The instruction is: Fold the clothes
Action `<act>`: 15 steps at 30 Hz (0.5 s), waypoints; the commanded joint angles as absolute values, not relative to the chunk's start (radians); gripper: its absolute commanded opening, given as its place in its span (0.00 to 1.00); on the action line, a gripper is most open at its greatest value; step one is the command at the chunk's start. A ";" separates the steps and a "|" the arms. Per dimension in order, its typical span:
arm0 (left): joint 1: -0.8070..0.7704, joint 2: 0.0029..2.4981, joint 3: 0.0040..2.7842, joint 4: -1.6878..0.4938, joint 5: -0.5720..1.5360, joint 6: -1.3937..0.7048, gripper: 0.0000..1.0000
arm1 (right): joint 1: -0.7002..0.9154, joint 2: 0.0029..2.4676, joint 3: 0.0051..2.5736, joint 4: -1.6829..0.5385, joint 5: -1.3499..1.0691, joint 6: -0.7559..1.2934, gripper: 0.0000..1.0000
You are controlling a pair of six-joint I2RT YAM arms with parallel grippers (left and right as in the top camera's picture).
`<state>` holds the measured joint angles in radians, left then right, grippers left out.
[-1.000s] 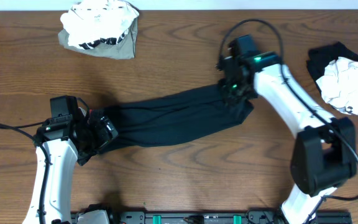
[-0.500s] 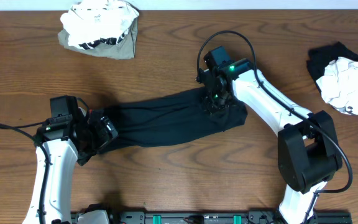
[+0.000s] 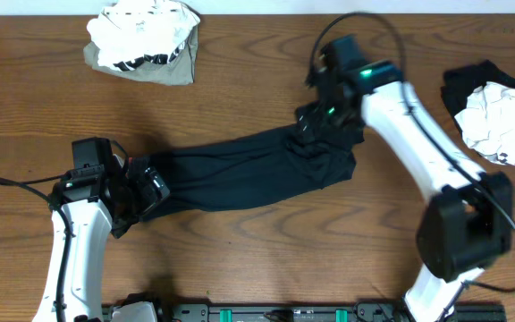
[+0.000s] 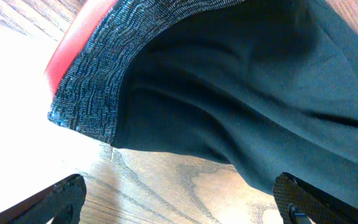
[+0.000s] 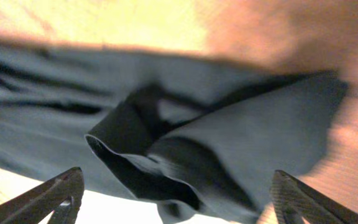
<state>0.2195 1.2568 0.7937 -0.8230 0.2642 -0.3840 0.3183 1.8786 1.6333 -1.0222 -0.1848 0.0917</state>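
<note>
A long black garment (image 3: 240,170) lies stretched across the middle of the wooden table, its right end bunched into a loose fold (image 3: 325,161). My left gripper (image 3: 146,192) sits at its left end, open, jaws wide over bare wood, and holds nothing. The left wrist view shows the grey-textured hem (image 4: 92,93) with a red edge (image 4: 73,37) just ahead of the left gripper (image 4: 179,202). My right gripper (image 3: 327,125) hovers over the right end, open and empty. In the right wrist view the rumpled fold (image 5: 135,143) lies below the right gripper (image 5: 179,199).
A white and olive heap of clothes (image 3: 141,40) sits at the back left. A black and white heap (image 3: 499,112) lies at the right edge. A cable (image 3: 16,182) trails left of the left arm.
The right gripper carried the garment's right end leftwards, then opened and let it go, and has drawn back up. The left arm has not moved.
</note>
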 commanded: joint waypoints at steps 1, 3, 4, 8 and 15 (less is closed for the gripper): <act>0.216 1.262 0.802 -0.826 0.273 -0.366 0.98 | 0.247 1.810 1.661 -1.060 -0.196 0.127 0.95; 0.216 1.262 0.802 -0.826 0.273 -0.367 0.98 | 0.210 1.814 1.652 -1.100 -0.209 0.134 0.95; 0.216 1.262 0.802 -0.826 0.273 -0.367 0.98 | 0.194 1.819 1.634 -1.108 -0.225 0.134 0.95; 0.216 1.262 0.802 -0.826 0.273 -0.367 0.98 | 0.161 1.825 1.520 -1.074 -0.287 0.134 0.95; 0.216 1.262 0.802 -0.827 0.273 -0.367 0.98 | 0.160 1.825 1.312 -0.876 -0.441 0.135 0.93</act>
<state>0.2195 1.2568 0.7937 -0.8223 0.2638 -0.3843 0.1593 1.8221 1.3556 -0.9001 -0.3454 0.1261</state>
